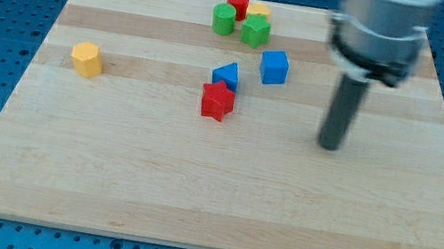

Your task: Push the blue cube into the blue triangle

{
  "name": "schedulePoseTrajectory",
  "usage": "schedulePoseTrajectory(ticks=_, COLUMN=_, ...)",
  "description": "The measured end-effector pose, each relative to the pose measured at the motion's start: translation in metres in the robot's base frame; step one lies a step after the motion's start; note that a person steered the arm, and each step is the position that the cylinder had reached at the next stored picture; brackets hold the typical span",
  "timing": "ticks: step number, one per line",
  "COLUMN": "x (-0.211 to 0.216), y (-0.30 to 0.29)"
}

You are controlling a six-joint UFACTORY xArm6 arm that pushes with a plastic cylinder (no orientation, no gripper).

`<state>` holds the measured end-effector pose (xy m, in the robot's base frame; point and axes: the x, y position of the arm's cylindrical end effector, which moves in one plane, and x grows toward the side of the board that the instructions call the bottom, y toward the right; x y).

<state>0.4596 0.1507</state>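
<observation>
The blue cube (274,67) lies on the wooden board (217,205), right of centre near the view's top. The blue triangle (226,76) lies a short way to its lower left, apart from it, and touches a red star block (218,101) just below it. My tip (329,146) is on the board to the right of and below the blue cube, well apart from every block.
A cluster stands at the view's top: a red cylinder (238,3), a green cylinder (224,19), a green star block (256,31) and a yellow block (260,11) behind it. A yellow hexagonal block (86,58) lies alone at the left.
</observation>
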Motion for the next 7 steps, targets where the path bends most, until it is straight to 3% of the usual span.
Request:
schedulePoseTrajectory(ticks=1, x=-0.067, y=-0.01)
schedulePoseTrajectory(ticks=2, x=-0.085, y=-0.055)
schedulePoseTrajectory(ticks=6, x=-0.079, y=-0.089)
schedulePoseTrajectory(ticks=7, x=-0.08, y=-0.052)
